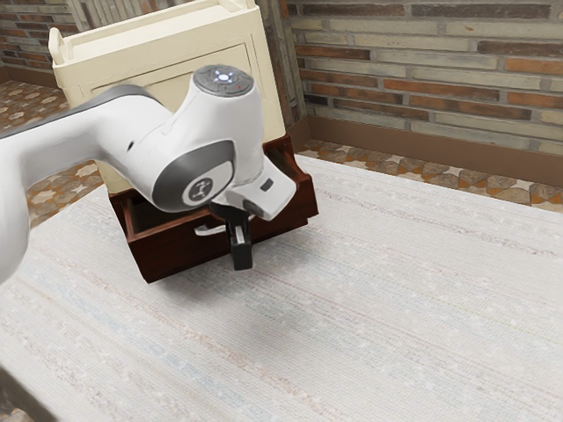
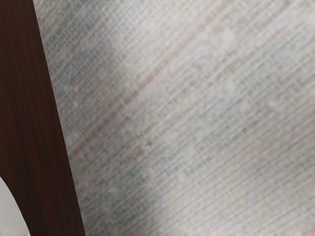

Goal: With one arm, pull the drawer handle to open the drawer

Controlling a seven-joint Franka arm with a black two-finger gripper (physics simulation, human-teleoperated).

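Note:
The black gripper (image 1: 239, 250) points down in front of the drawer's front panel, right by the white handle (image 1: 209, 230). Part of the handle is hidden behind the gripper, so a hold on it cannot be made out. The dark red-brown drawer (image 1: 176, 244) stands out from the cream cabinet (image 1: 176, 61), with its inside partly in view behind the hand. In the wrist view the drawer's dark wood (image 2: 29, 108) runs along one side, and a pale curved piece of the handle (image 2: 9, 211) shows beside it.
A pale woven-patterned table surface (image 1: 378, 299) spreads in front of the drawer and toward the exterior view's right. The white arm reaches over the drawer from the exterior view's left. Behind the table is a brick wall (image 1: 422, 79).

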